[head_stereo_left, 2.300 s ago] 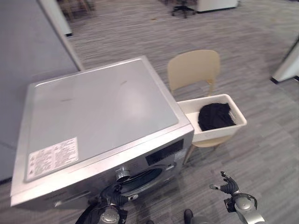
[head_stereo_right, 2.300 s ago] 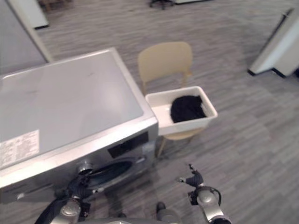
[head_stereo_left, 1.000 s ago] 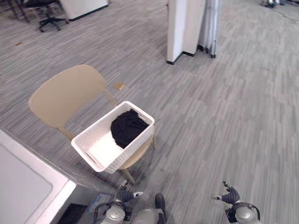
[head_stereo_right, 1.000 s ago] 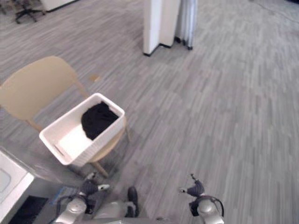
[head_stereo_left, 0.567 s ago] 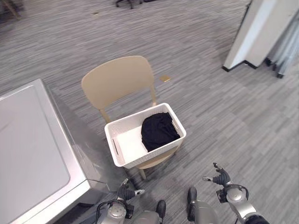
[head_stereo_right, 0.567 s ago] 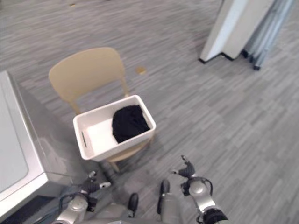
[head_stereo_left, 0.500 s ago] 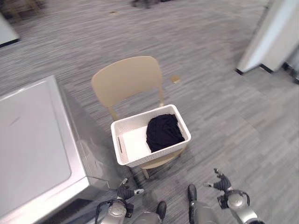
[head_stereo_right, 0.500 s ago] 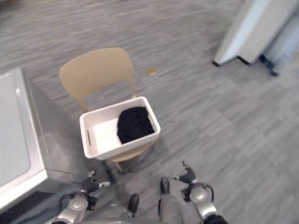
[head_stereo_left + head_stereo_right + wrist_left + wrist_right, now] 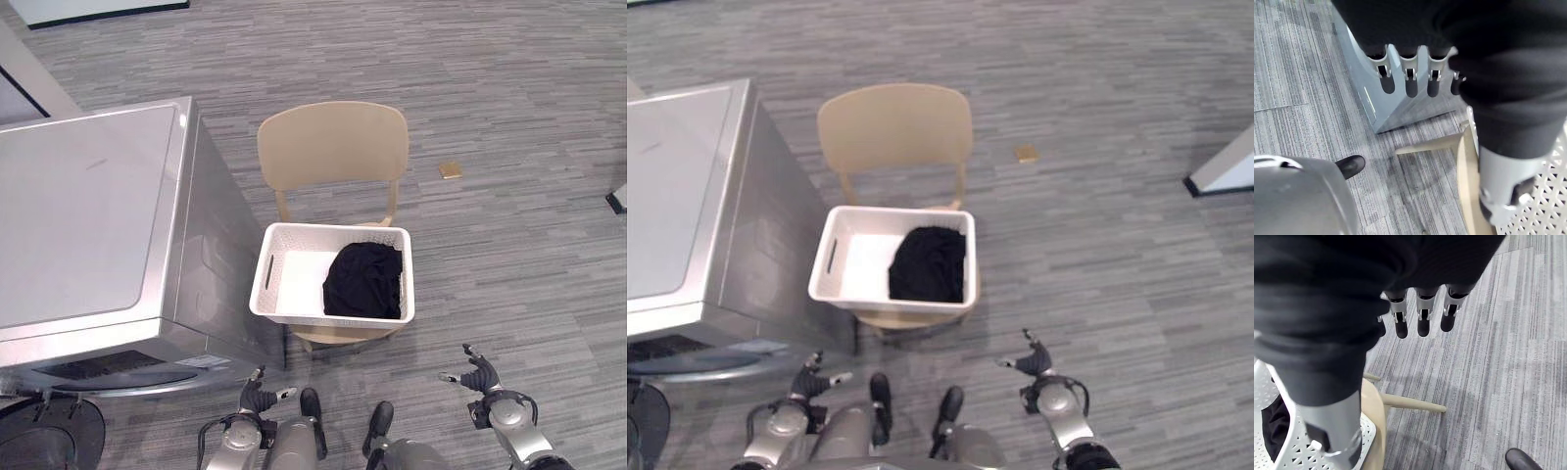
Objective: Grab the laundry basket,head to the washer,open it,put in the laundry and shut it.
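While the white laundry basket (image 9: 333, 289) sits on the seat of a tan chair (image 9: 333, 147) just beside the washer (image 9: 93, 235), with dark laundry (image 9: 364, 279) heaped in its right half, both hands hang low and apart from it: left hand (image 9: 257, 397) and right hand (image 9: 480, 377) each with fingers relaxed, holding nothing.
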